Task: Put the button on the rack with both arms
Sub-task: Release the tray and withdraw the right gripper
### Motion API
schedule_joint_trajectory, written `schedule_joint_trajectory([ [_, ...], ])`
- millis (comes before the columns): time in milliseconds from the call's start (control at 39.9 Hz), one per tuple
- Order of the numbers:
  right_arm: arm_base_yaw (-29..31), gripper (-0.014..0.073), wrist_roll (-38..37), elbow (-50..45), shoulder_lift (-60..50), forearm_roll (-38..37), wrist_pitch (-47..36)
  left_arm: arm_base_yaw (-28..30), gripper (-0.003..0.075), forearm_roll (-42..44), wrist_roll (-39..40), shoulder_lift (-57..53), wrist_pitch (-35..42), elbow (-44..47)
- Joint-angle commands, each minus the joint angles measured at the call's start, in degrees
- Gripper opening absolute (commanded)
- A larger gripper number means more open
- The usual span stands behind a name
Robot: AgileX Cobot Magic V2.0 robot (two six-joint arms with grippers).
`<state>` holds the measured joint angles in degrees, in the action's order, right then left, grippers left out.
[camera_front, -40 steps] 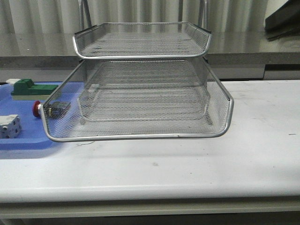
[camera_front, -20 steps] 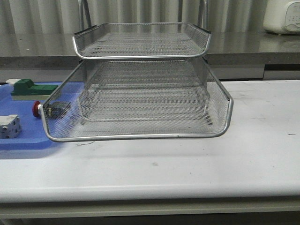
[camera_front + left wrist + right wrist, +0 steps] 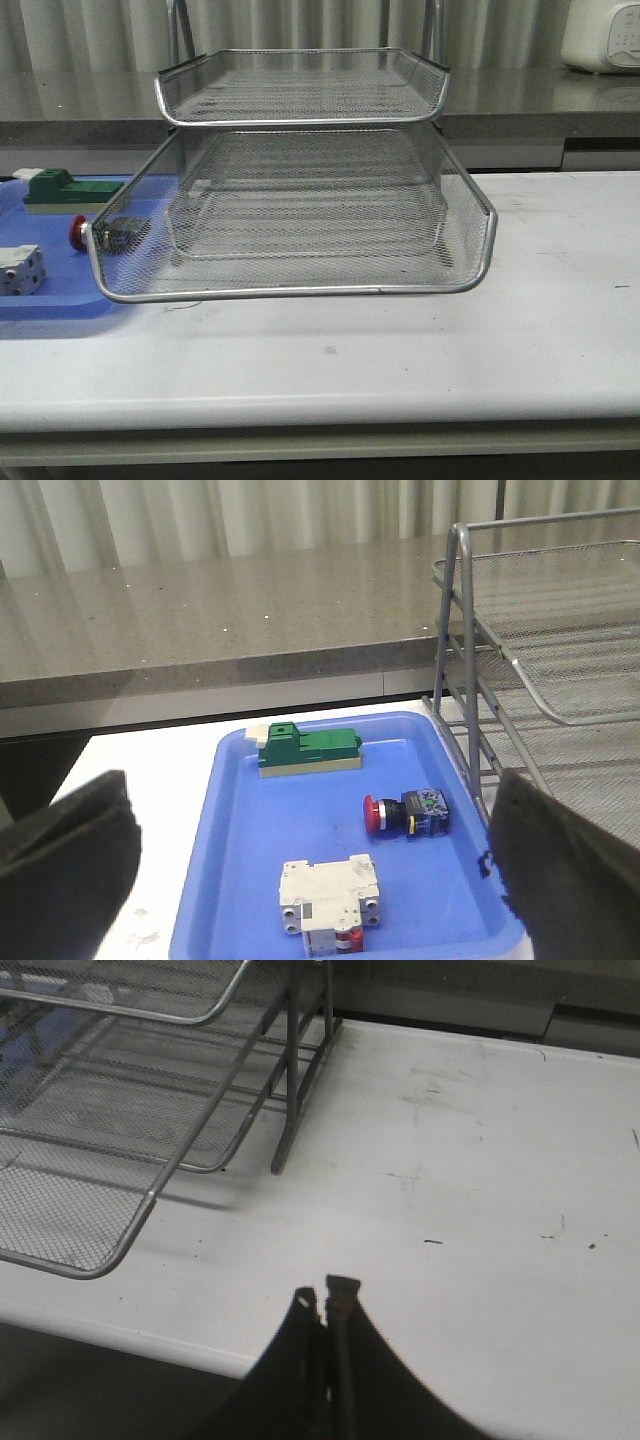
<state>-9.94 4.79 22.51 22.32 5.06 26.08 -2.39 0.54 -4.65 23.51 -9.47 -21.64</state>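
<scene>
- My left gripper [image 3: 310, 880] is spread wide: its two black fingers [image 3: 60, 870] sit far apart at opposite edges of the left wrist view, with nothing between them.
- My right gripper [image 3: 325, 1305] is closed, its two dark fingers [image 3: 342, 1295] pressed tip to tip and holding nothing, hanging above the table [image 3: 480, 1160].
- From the front view I can see neither arm.
</scene>
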Motion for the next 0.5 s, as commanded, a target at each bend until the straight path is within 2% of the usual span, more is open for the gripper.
schedule_joint_trajectory([
  [0, -0.1, -0.0060, -0.2, 0.3, -3.2, -0.6, -4.0, 0.2, 0.0671, -0.5, 0.5, 0.7, 4.7, -1.8],
  [476, -0.1, -0.0060, -0.2, 0.3, -4.6, -0.6, -2.9, 0.2, 0.0671, -0.5, 0.5, 0.9, 5.0, -1.8],
])
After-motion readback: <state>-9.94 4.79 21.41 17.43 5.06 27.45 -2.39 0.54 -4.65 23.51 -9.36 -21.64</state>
